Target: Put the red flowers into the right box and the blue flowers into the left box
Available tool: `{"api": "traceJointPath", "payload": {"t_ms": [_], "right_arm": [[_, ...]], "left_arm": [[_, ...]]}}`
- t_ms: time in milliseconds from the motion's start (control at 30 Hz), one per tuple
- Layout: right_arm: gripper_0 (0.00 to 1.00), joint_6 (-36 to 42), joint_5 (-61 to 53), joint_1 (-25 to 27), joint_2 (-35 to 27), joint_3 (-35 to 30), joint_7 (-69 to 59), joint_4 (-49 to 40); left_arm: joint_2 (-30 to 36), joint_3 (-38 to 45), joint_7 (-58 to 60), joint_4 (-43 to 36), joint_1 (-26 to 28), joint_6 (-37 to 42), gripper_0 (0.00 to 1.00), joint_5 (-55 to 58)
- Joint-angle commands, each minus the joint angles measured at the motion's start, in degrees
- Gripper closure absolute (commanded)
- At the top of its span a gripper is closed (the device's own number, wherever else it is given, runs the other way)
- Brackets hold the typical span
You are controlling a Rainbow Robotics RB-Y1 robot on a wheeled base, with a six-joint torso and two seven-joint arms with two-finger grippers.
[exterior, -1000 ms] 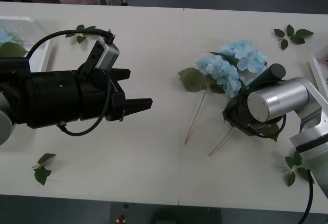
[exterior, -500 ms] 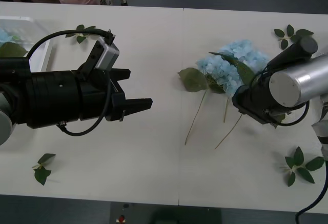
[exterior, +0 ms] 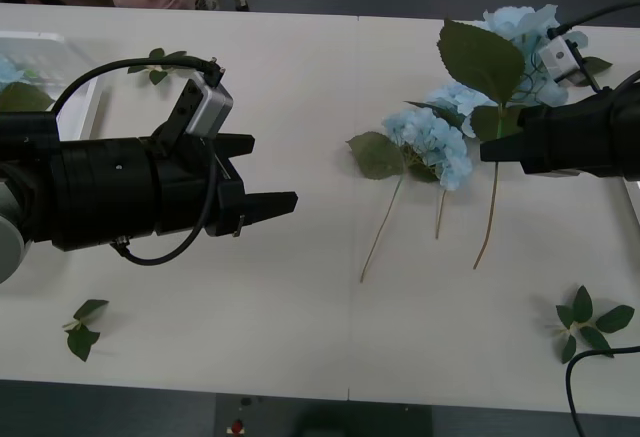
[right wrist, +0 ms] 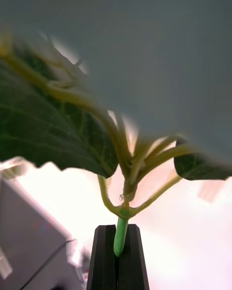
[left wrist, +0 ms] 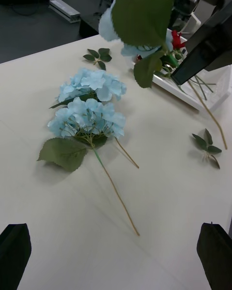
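My right gripper (exterior: 492, 151) is shut on the stem of a blue flower (exterior: 522, 23) and holds it in the air over the table's right side. Its big leaf (exterior: 482, 57) spreads toward me and the stem hangs down. The right wrist view shows the black fingers (right wrist: 104, 256) pinching the green stem (right wrist: 121, 233). Two more blue flowers (exterior: 432, 143) (exterior: 466, 97) lie on the table beside it. Red flowers (left wrist: 178, 39) lie in the right box (left wrist: 176, 93). The left box (exterior: 78, 77) is at the far left. My left gripper (exterior: 268, 172) hovers open over the table's left half.
Loose green leaf sprigs lie at the back left (exterior: 160, 62), front left (exterior: 82, 327), front right (exterior: 590, 317) and back right (exterior: 595, 63). Bare tabletop stretches between the two arms. The table's near edge runs along the bottom of the front view.
My right gripper has lifted one blue flower off the table and swung up and to the right with it. The left arm has stayed still.
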Motion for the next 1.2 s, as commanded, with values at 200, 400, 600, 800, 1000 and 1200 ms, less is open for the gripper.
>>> {"api": "traceJointPath", "payload": {"t_ms": [200,400,600,800,1000,1200], "right_arm": [[1.0,-1.8,-22.6,-11.2,3.6,-0.5,11.5,14.1],[1.0,-8.1,-25.5,-15.9,6.3,3.4,13.1,16.1],[1.0,-13.5,-28.7,-18.5,8.3,5.9,14.1,16.1],[1.0,-15.5,-31.2,-18.6,8.5,7.1,15.4,16.1],[1.0,-15.5,-31.1,-18.6,8.5,7.3,15.6,16.2],[1.0,-15.5,-31.1,-18.6,8.5,7.3,15.6,16.2]], "left_arm": [[0.9,0.2,-3.1,-1.7,-0.2,-0.5,0.0,0.0],[0.9,0.2,-3.1,-1.7,-0.2,-0.5,0.0,0.0],[0.9,0.2,-3.1,-1.7,-0.2,-0.5,0.0,0.0],[-0.5,0.4,-2.8,-1.1,3.1,-1.3,0.0,1.5],[1.0,6.1,-2.8,-1.3,4.0,-0.8,0.0,20.3],[2.9,7.5,-2.3,-1.3,3.2,-0.8,0.0,37.1]]}}
